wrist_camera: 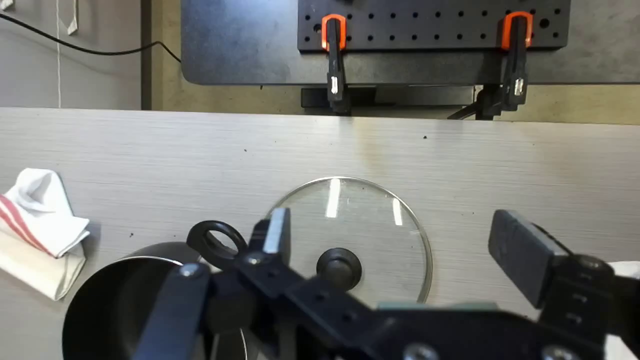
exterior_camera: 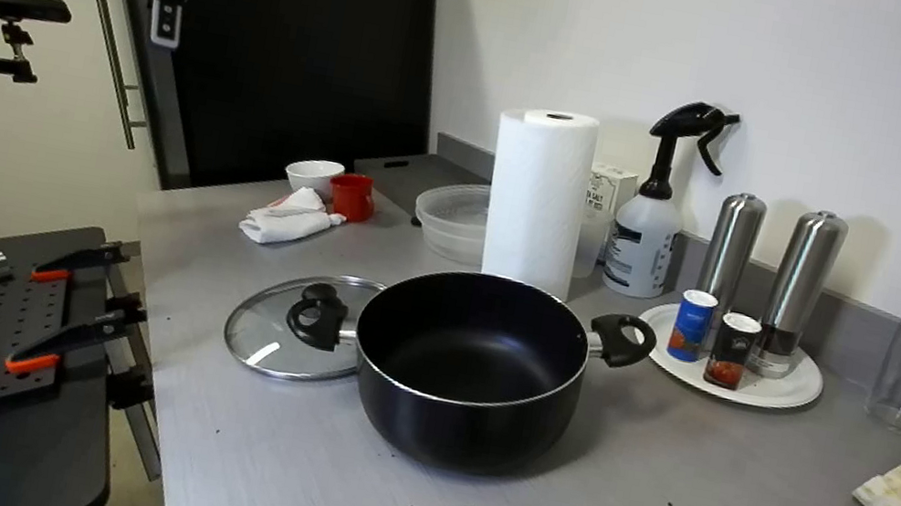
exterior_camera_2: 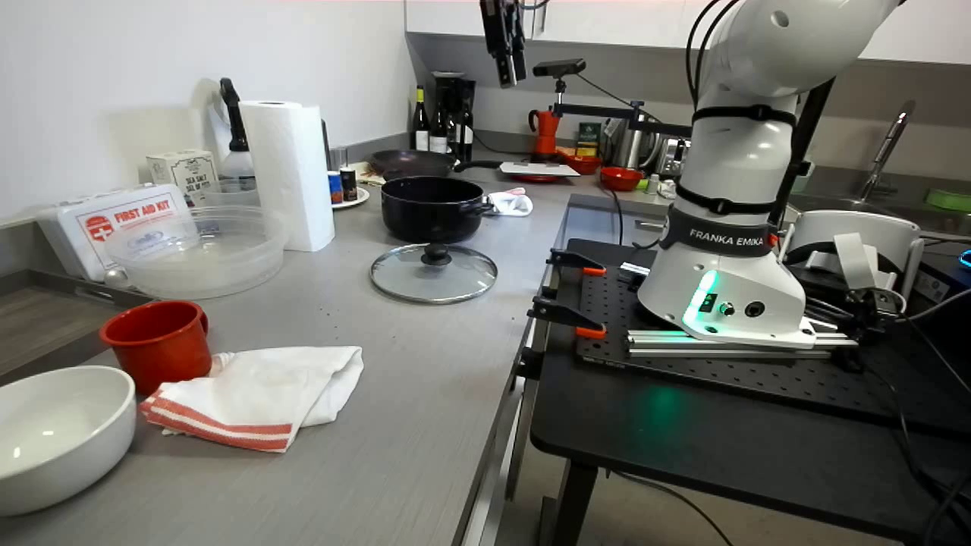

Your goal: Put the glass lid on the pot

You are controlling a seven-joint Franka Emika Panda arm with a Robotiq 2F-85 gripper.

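Observation:
The glass lid [exterior_camera: 268, 315] lies flat on the grey counter with its dark knob up, beside the pot. It also shows in an exterior view [exterior_camera_2: 432, 282] and in the wrist view [wrist_camera: 380, 225]. The black pot [exterior_camera: 466, 427] stands upright and uncovered, its dark interior empty; it shows too in an exterior view [exterior_camera_2: 431, 216] and at the lower left of the wrist view [wrist_camera: 120, 305]. One pot handle reaches over the lid's edge in an exterior view. My gripper [wrist_camera: 398, 245] is open and empty, high above the counter. Its linkage hides part of the lid and pot in the wrist view.
A paper towel roll [exterior_camera: 538, 204] and a plastic container [exterior_camera_2: 205, 254] stand behind. A white plate [exterior_camera: 797, 388] holds several shakers and grinders. A red mug [exterior_camera_2: 158, 345], white bowl [exterior_camera_2: 68, 440] and folded towel [exterior_camera_2: 265, 394] are farther along. Another towel [wrist_camera: 42, 225] lies near the pot.

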